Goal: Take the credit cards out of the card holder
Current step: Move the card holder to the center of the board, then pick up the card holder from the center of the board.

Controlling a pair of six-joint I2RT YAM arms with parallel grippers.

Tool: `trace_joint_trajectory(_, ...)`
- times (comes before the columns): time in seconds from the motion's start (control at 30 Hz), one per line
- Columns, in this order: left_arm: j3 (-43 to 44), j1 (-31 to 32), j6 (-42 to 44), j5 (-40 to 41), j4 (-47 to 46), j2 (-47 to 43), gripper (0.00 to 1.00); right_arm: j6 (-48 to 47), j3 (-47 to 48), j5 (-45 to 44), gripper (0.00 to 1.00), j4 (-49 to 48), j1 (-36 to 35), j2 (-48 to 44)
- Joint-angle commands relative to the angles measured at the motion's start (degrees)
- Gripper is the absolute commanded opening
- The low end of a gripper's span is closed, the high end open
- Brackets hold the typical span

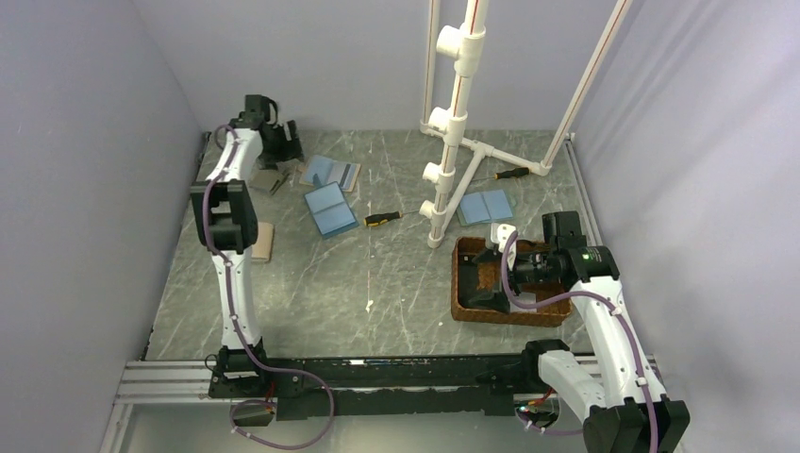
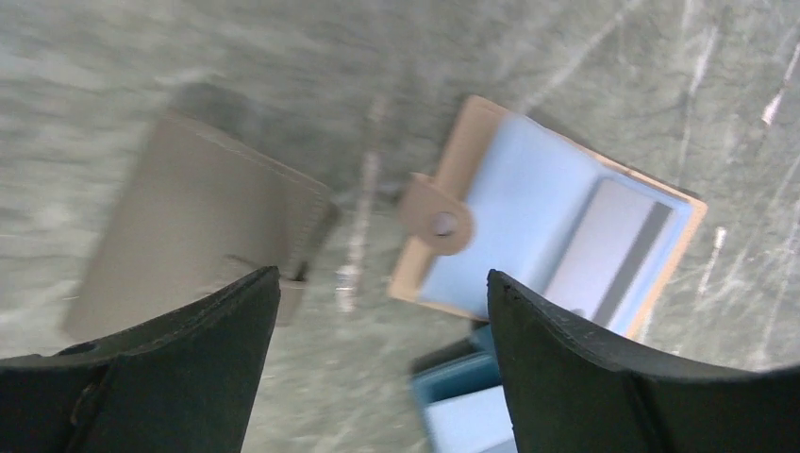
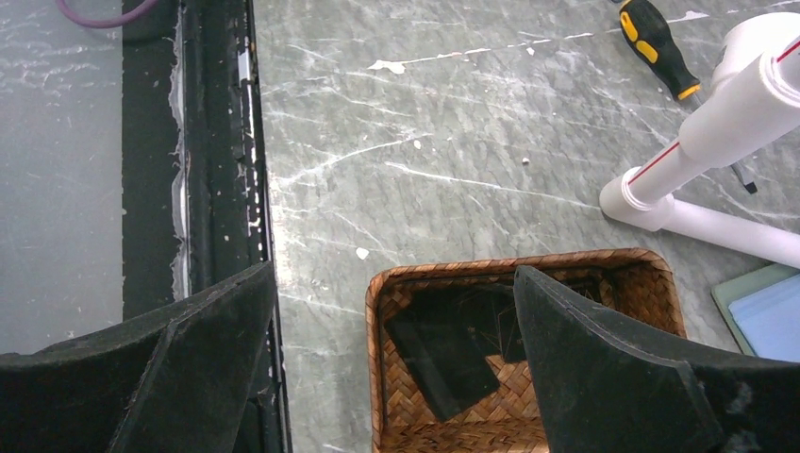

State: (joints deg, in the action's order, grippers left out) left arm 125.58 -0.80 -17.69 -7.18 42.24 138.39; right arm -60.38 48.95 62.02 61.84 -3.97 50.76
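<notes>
Dark fingers (image 2: 575,368) of the left gripper (image 2: 382,281) are seen spread wide in the left wrist view, with nothing held between them, poised above the counter (image 2: 651,66). Just beyond the right finger the card holder (image 2: 514,203) is laid open, light blue inside with a tan edge and a round snap tab (image 2: 439,224). A grey credit card (image 2: 613,250) with a dark stripe is tucked in the leaf away from that tab. A closed tan holder (image 2: 198,222) lies apart on the other side, and a second blue holder (image 2: 462,401) lies just beside the open one. The right gripper (image 3: 394,276) is likewise held wide and empty over the wicker tray (image 3: 623,272), where dark flat pieces (image 3: 443,363), probably cards, are laid.

The approach to the card is judged to be the step in hand. The wrist should be centred over the card's exposed edge, the fingers narrowed, and only the card pinched, not the leaf. The pull is best made along the pocket's opening, low and slow, since the light holder may be dragged along.
</notes>
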Motion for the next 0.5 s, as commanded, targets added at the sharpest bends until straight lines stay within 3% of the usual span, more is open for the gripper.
trace_joint_trajectory(0.0, 0.4, -2.7, 14.4, 0.5, -0.7, -4.9, 0.86, -0.9, 0.8, 1.5, 0.99, -0.6, -0.3, 0.3)
trace_joint_trajectory(0.1, -1.2, -2.8, 21.2, 3.4, -0.7, -4.7, 0.88, -0.9, 0.7, 1.5, 0.99, -0.6, -0.3, 0.5)
trace_joint_trajectory(0.2, -3.5, -3.7, 22.7, 2.9, -3.2, -5.5, 0.89, -0.9, 0.7, 1.4, 0.99, -0.6, -0.3, 0.7)
trace_joint_trajectory(0.47, -17.4, -3.6, 35.1, -1.0, -16.6, -10.4, 0.89, -1.0, 0.7, 1.4, 0.99, -0.5, -0.3, 1.2)
